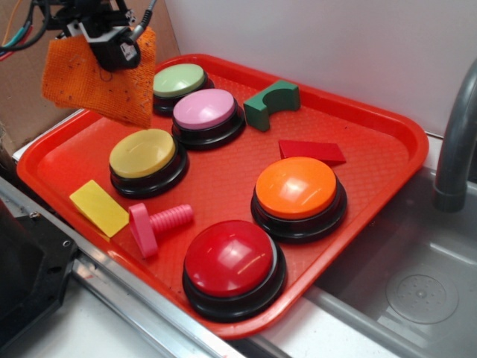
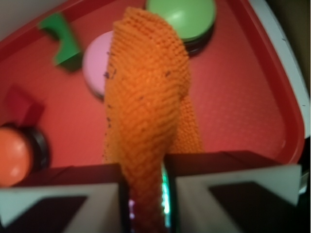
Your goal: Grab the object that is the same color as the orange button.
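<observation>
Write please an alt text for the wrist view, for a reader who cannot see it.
The hand grips an orange knitted rag, which hangs over a red tray. Behind it are a green button and a pink button; the orange button is at the left edge.

Hand [image 1: 112, 46] sits high at the top-left of the exterior view, raised well clear of the tray [image 1: 373, 119] and pointing down. Only the black wrist end and its cables show there; the rest of the arm is cut off by the frame edge. Fingers [image 2: 233, 194] are closed in tight on the orange rag [image 2: 146, 107], pinching its upper edge so it hangs free below, touching nothing. In the wrist view both pale finger pads press against the rag from either side at the bottom of frame, with only the bunched fabric between them. Grip looks centred between the pads.
</observation>
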You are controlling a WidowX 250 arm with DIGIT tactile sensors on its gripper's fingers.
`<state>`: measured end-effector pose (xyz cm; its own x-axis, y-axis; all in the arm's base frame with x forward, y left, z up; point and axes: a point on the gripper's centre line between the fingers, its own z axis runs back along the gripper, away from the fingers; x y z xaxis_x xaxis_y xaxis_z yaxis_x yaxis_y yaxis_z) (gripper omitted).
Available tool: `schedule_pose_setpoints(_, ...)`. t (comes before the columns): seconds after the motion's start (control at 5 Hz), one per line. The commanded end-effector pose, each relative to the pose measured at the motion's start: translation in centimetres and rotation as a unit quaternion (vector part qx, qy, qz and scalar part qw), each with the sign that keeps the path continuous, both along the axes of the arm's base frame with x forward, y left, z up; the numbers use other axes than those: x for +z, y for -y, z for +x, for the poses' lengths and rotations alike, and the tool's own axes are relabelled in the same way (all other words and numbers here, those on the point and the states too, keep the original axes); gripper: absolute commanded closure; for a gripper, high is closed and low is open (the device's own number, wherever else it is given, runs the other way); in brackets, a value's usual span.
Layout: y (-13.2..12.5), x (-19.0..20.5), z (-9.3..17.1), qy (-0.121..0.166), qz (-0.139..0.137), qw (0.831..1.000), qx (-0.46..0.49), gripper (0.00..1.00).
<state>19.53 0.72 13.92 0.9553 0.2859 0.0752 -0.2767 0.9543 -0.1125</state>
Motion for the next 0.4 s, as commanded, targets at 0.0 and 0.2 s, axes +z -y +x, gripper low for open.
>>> schedule_pose_setpoints(0.0,2.5,2.4,-2.02,0.038,0.016,0.997,-0.066,1.0)
schedule_pose_setpoints(0.2,1.96,2.48,-2.37,0.05,0.019,0.997,-0.052,1.0)
